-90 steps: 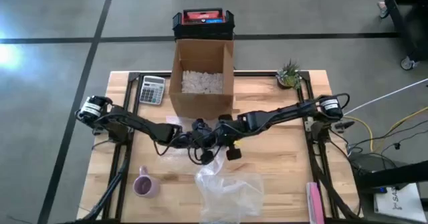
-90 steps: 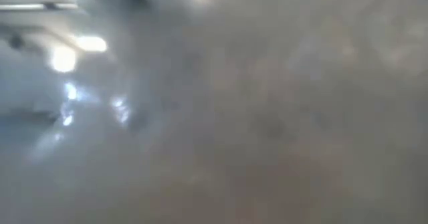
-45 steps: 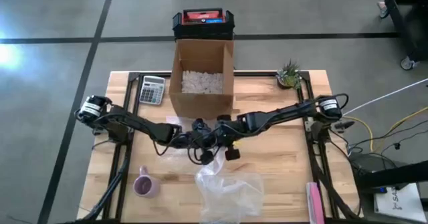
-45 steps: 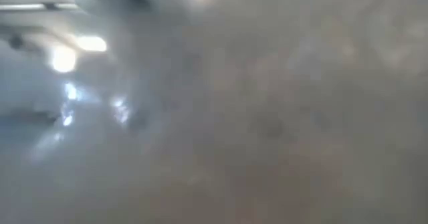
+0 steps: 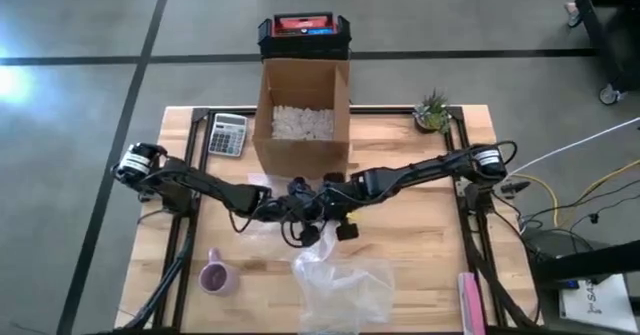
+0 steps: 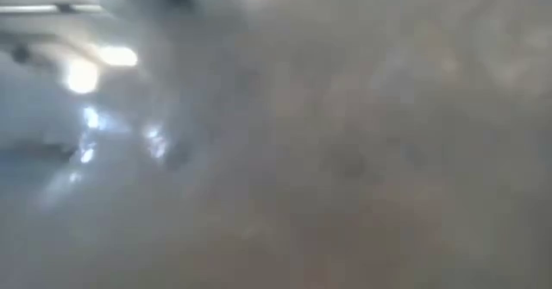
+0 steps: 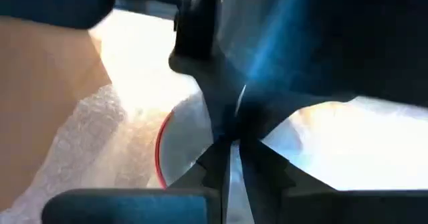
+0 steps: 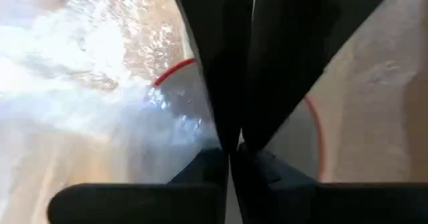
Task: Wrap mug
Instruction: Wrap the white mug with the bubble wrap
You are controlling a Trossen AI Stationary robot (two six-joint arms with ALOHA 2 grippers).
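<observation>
Hovering together mid-surface, my left end effector (image 5: 297, 218) and right end effector (image 5: 343, 220) were pinched shut on a thin sheet of bubble wrap, while the mug (image 5: 214, 276) stood toward the near left corner, closer to my left arm, beside the bubble wrap (image 5: 342, 287).

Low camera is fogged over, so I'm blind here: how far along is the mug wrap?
Early. Done: clear bubble wrap is out on the wooden table. In hand: left pincer and right pincer meet mid-table, both shut on a thin sheet. Left: the pink ceramic mug sits bare and apart, unwrapped.
</observation>
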